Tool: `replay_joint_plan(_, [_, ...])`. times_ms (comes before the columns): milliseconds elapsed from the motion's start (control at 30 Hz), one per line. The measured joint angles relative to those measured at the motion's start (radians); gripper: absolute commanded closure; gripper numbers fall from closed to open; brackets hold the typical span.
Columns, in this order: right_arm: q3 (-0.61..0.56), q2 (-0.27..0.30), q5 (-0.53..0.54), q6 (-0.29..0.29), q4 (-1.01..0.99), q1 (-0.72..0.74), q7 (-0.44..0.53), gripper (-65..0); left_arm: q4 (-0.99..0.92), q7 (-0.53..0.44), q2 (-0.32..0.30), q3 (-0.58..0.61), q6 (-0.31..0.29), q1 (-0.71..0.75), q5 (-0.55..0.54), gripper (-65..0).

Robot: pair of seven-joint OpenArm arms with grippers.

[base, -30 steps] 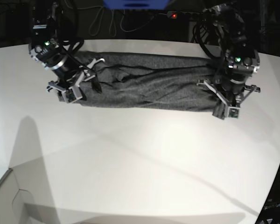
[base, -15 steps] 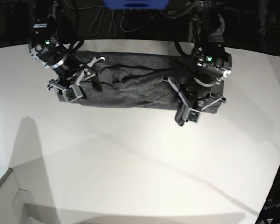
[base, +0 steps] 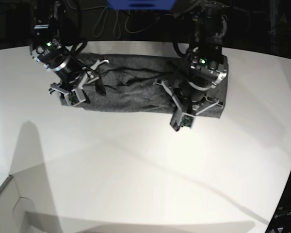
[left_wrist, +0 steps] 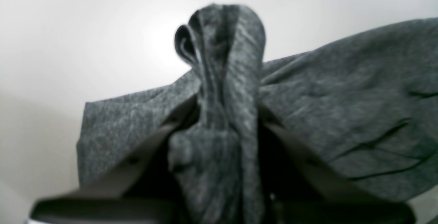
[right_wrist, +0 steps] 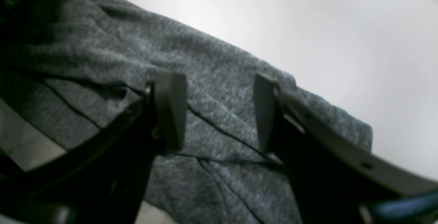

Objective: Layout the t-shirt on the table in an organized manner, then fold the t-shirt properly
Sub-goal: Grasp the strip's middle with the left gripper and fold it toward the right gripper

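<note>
No legible txt, labels, brand marks, nos. or signs anywhere in the now pics. The heathered dark grey knit t-shirt [base: 131, 90] is plain, no print; the smooth white tabletop [base: 136, 170] carries no markings. Blue panel [base: 141, 4] at 12 o'clock of base view: blank too.

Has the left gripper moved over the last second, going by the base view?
Yes. The left gripper, shut on the t-shirt, has travelled toward the right gripper, carrying the pinched cloth inward above the table.
</note>
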Motion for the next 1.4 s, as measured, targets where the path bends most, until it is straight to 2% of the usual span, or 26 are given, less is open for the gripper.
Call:
replay_joint_plan(267, [0.0,0.0,0.0,0.0,0.0,0.0,0.001,-31.6,-0.034,0.005,-0.052,0.108,0.007,0.001,-0.002,-0.4])
replay_joint_plan(500, [0.0,0.003,0.0,0.0,0.0,0.0,0.0,-31.6,-0.035,0.005,-0.051,0.117,0.007,0.001,-0.002,-0.7])
replay_joint_plan(600, [0.0,0.003,0.0,0.0,0.0,0.0,0.0,-31.6,-0.035,0.005,-0.052,0.116,0.007,0.001,-0.003,-7.4])
replay_joint_plan(800, [0.0,0.003,0.0,0.0,0.0,0.0,0.0,-31.6,-0.032,0.005,-0.054,0.115,0.006,0.001,-0.003,-30.2])
replay_joint_plan(900, [0.0,0.002,0.0,0.0,0.001,0.0,0.0,-31.6,0.005,0.004,-0.054,0.116,0.0,0.003,-0.005,-34.7])
replay_joint_plan(1100, [0.0,0.002,0.0,0.0,0.003,-0.016,0.002,-31.6,0.125,0.0,-0.051,0.098,-0.005,0.019,-0.014,-34.7])
replay_joint_plan(1233, [0.0,0.003,0.0,0.0,0.003,-0.021,0.0,-31.5,0.129,-0.001,-0.043,-0.071,-0.008,0.013,-0.013,-34.2])
replay_joint_plan(1300, [0.0,0.003,0.0,0.0,0.003,-0.019,0.0,-31.5,0.114,0.0,-0.031,-0.154,0.005,0.005,0.001,-29.7])
replay_joint_plan(1400, [-0.001,-0.002,0.0,0.0,0.003,-0.019,0.001,-31.5,0.086,0.005,-0.023,-0.191,-0.004,0.008,-0.063,-14.3])
